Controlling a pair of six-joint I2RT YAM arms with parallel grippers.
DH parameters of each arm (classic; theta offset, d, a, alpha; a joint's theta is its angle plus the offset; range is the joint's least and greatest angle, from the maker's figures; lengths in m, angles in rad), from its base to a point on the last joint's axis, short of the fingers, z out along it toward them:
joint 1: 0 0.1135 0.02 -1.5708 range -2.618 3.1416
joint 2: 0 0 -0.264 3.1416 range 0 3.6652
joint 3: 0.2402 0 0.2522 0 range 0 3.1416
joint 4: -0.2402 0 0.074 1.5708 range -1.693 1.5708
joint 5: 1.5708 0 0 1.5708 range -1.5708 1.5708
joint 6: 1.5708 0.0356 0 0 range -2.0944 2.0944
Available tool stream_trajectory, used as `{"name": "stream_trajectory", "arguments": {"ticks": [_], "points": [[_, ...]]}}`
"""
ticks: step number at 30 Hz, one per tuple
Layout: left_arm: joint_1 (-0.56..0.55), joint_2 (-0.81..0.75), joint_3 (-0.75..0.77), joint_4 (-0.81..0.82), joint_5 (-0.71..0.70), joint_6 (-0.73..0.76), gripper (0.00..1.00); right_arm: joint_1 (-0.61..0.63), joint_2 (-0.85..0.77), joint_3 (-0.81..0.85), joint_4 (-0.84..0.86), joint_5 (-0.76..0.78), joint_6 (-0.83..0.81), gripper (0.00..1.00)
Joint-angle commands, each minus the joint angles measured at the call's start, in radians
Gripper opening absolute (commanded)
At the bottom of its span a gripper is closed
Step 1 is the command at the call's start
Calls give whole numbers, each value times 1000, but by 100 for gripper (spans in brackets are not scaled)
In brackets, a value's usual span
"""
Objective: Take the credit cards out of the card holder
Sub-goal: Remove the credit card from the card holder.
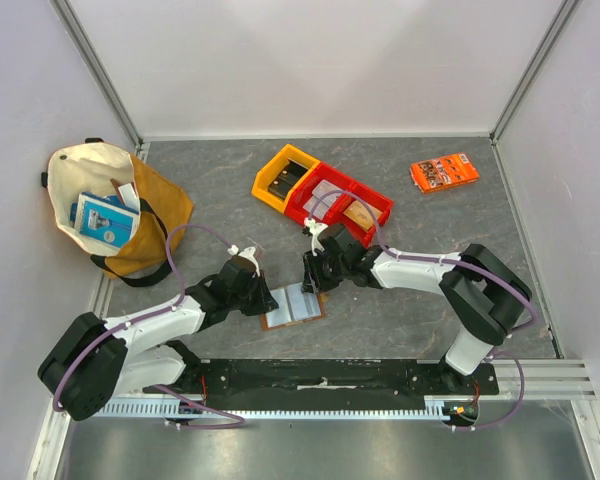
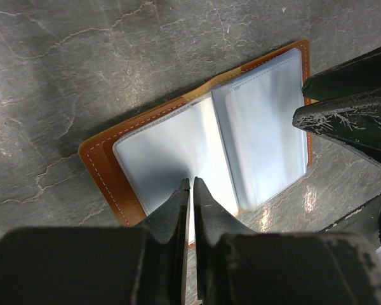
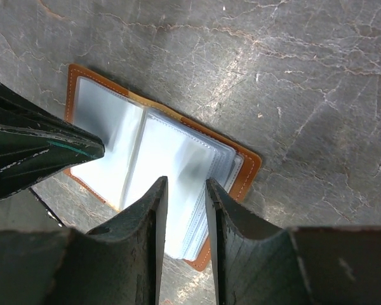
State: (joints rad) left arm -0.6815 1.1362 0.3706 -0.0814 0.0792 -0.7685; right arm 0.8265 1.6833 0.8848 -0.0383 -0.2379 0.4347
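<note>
The brown leather card holder point(image 1: 293, 305) lies open and flat on the grey table between my two arms. Its pale blue-grey clear sleeves face up in the left wrist view point(image 2: 178, 136) and the right wrist view point(image 3: 171, 159). I cannot tell any credit cards apart from the sleeves. My left gripper point(image 1: 263, 298) is shut, its tips point(image 2: 192, 181) over the left page. My right gripper point(image 1: 315, 278) is open by a narrow gap point(image 3: 186, 182) just over the stacked sleeves of the other page, with nothing between its jaws.
A cream and mustard tote bag point(image 1: 110, 205) with a blue box lies at the far left. A yellow bin point(image 1: 283, 178) and a red bin point(image 1: 345, 205) stand behind the card holder. An orange printed packet point(image 1: 445, 171) lies at the far right.
</note>
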Motion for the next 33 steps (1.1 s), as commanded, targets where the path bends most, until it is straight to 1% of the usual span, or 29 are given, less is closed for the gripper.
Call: {"name": "stream_trajectory", "arguments": {"ticks": [1, 9, 17, 21, 22, 28, 33], "points": [[-6, 10, -10, -11, -19, -18, 10, 10, 12, 43, 32, 3, -14, 36], [-7, 10, -12, -4, -16, -18, 10, 14, 18, 49, 29, -11, -13, 29], [-9, 13, -16, 8, -7, -22, 10, 19, 36, 63, 31, -61, -10, 27], [-12, 16, -18, 19, -1, -28, 9, 25, 41, 68, 31, -122, 6, 27], [-12, 19, -18, 20, 1, -29, 10, 26, 39, 68, 63, -136, 12, 28], [-16, 19, -21, 31, 2, -38, 9, 34, 44, 72, 100, -213, 39, 34], [-16, 14, -33, 45, 8, -48, 9, 45, 42, 80, 130, -250, 65, 36]]}}
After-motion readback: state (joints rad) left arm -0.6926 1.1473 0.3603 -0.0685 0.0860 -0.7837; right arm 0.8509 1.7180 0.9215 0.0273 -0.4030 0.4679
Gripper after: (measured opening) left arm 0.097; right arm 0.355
